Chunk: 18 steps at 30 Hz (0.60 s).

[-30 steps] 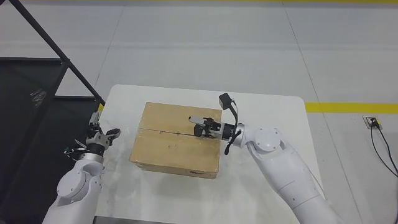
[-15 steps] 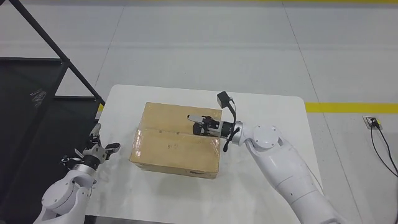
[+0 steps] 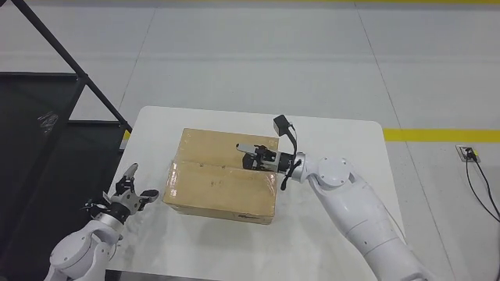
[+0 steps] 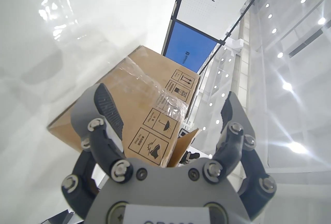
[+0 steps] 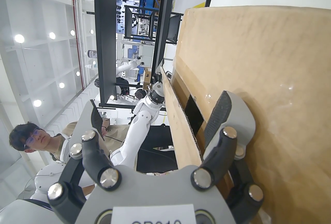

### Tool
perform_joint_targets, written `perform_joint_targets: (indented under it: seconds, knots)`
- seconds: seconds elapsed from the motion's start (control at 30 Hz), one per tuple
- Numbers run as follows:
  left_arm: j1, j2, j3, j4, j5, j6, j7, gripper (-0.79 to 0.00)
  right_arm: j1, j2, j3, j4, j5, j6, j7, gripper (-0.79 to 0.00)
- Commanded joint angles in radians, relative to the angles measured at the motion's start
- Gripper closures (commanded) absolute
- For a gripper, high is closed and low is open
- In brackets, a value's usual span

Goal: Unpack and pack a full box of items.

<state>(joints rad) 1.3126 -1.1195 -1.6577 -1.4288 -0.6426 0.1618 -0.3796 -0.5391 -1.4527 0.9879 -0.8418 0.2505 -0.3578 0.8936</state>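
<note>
Box first: brown rectangular cardboard box [image 3: 223,181], resting on flat white table [image 3: 336,133], between the two claws. Right claw [image 3: 247,154] over the lid's middle seam, spread wide, clamping nothing. Seen from above: flat lid, seam a thin line just under the fingertips. Seen from the right wrist: edge of one raised lid flap [image 5: 178,129] standing between the fingers, clear of both pads as far as can be told; outer finger [image 5: 225,116] close against the top of the other lid flap [image 5: 258,67]; dark slit [image 5: 194,112] of the box's inside just ahead of that finger. Left claw [image 3: 141,186] off the box's short end, near but apart, gaping wide and empty. Seen from the left wrist: end face of the box straight ahead of the claw, printed handling symbols [image 4: 155,126] on it, crumpled clear tape [image 4: 168,100] running over its edge, lifted flap corner [image 4: 185,142] just beyond the claw's base.
</note>
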Motion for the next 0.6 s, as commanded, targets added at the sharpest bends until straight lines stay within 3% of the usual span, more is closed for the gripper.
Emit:
perform_joint_targets:
  seconds: [0.0, 0.3, 0.57]
  knots:
    - [-0.010, -0.004, 0.017, 0.009, -0.010, 0.007, 0.013, -0.785, -0.001, 0.000, 0.000, -0.001, 0.000, -0.001, 0.000, -0.785]
    - [-0.128, -0.030, 0.118, 0.119, -0.075, 0.015, 0.092, -0.785, -0.035, 0.011, 0.029, -0.092, -0.028, -0.053, -0.044, -0.785]
    - [-0.174, -0.046, 0.149, 0.164, -0.108, -0.030, 0.151, -0.785, -0.112, 0.033, 0.065, -0.274, -0.087, -0.011, -0.066, -0.785]
